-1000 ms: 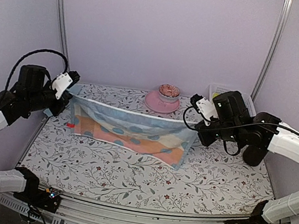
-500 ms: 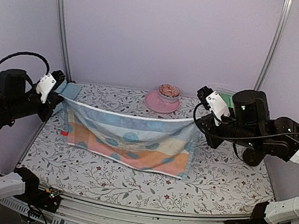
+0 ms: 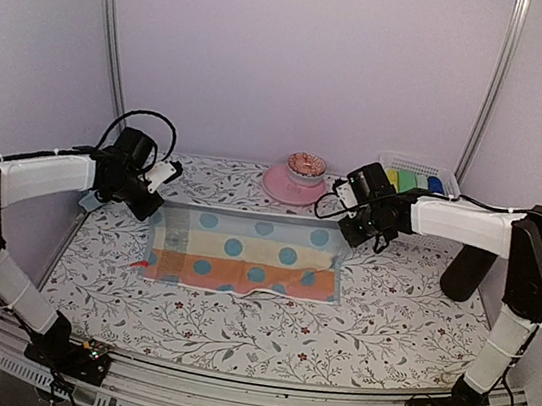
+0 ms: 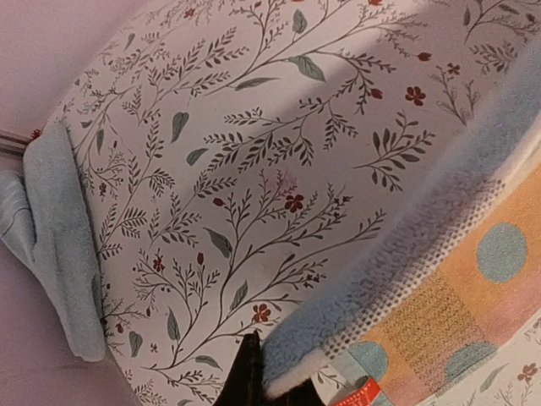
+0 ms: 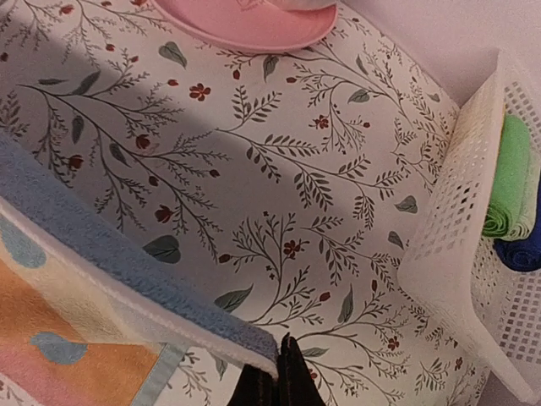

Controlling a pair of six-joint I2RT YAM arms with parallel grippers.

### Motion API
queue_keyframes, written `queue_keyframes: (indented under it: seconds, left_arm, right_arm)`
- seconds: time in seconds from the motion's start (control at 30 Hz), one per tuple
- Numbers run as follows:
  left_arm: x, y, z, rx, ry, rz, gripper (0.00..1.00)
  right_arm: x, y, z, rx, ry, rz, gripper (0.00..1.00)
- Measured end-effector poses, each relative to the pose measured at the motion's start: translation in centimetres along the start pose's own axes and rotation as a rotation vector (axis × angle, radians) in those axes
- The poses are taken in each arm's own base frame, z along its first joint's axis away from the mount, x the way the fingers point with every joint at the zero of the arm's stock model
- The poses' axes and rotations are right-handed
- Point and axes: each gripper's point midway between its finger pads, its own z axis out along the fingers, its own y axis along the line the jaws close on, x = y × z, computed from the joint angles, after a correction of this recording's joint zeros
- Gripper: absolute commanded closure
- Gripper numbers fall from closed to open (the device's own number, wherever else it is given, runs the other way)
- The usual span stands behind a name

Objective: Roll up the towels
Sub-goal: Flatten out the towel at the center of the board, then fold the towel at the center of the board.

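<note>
Left fingers [image 4: 248, 379] and right fingers [image 5: 292, 381] are each closed tight on a twelve-o'clock corner of the towel [image 3: 243, 257], spread out with its far edge held up above the worktop [image 3: 232, 334], at six from them, long axis nine to three o'clock.

Dotted striped towel [image 3: 242, 262], spread out, unrolled

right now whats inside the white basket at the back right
The white basket holds rolled cloths side by side: a yellow roll, a green roll and a blue roll. The basket's wall and the rolls hide its floor, so anything beneath is unseen.
</note>
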Motion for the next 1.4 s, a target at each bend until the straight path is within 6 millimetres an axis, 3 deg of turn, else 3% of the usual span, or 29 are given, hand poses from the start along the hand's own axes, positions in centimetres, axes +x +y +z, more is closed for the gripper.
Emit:
queue_keyframes:
  seconds: [0.07,0.2,0.3,0.4,0.7,0.9,1.0,1.13,1.4]
  left_arm:
    - [-0.7,0.7,3.0,-0.012,0.042,-0.001,1.0]
    - [-2.1,2.4,7.6,-0.065,0.073,-0.006,1.0]
    - [-2.2,3.5,9.8,-0.116,0.085,0.005,1.0]
    - [-2.1,4.5,10.7,-0.177,0.081,0.035,1.0]
    - [-1.7,6.6,11.1,-0.339,0.052,0.093,1.0]
    - [-1.5,7.3,11.4,-0.354,0.021,0.11,1.0]
    - [-0.6,6.8,11.6,-0.32,0.002,0.132,1.0]
    - [0.6,5.4,10.5,-0.26,-0.024,0.18,1.0]
    - [0.6,5.0,6.5,-0.229,-0.136,0.216,1.0]
  right_arm:
    - [1.4,-0.3,3.8,0.005,0.071,-0.017,0.98]
    - [1.5,-0.1,8.3,0.002,0.105,-0.047,0.98]
    - [0.5,-0.2,9.8,0.0,0.084,-0.066,0.98]
    - [-1.0,-0.4,10.6,0.008,0.044,-0.09,0.99]
    - [-4.2,-0.5,11.9,0.035,-0.063,-0.127,0.98]
    - [-3.2,0.2,12.7,0.011,-0.05,-0.153,0.98]
    - [-1.8,1.0,12.7,-0.023,-0.038,-0.164,0.99]
    - [0.1,2.2,11.2,-0.083,-0.02,-0.19,0.99]
    - [0.5,4.1,6.9,-0.112,-0.051,-0.217,0.98]
